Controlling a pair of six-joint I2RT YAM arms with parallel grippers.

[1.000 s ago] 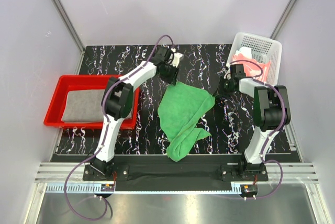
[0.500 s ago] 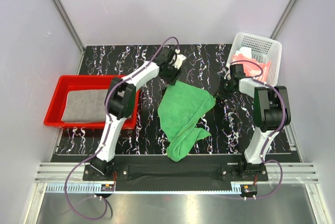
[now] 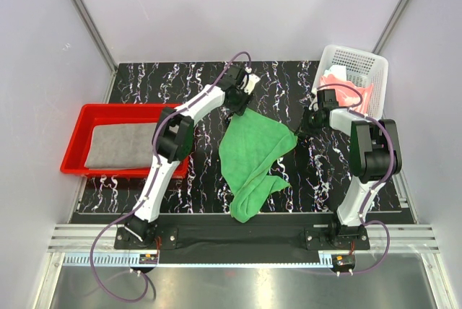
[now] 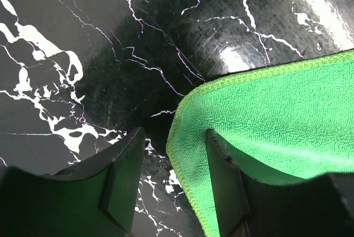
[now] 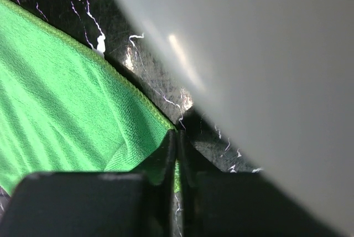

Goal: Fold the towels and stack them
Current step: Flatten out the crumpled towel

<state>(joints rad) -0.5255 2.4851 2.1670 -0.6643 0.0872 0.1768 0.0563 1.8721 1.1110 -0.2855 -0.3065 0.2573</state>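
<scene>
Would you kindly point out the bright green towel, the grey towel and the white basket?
bright green towel (image 3: 253, 146): top external view, middle of its spread upper part.
grey towel (image 3: 115, 146): top external view, centre of the folded cloth.
white basket (image 3: 359, 52): top external view, far rim.

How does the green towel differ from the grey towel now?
The green towel lies rumpled on the black table; the grey towel lies flat in the red tray. The right gripper is shut on a corner of the green towel; no gripper touches the grey towel. Both are plain cloths.
</scene>
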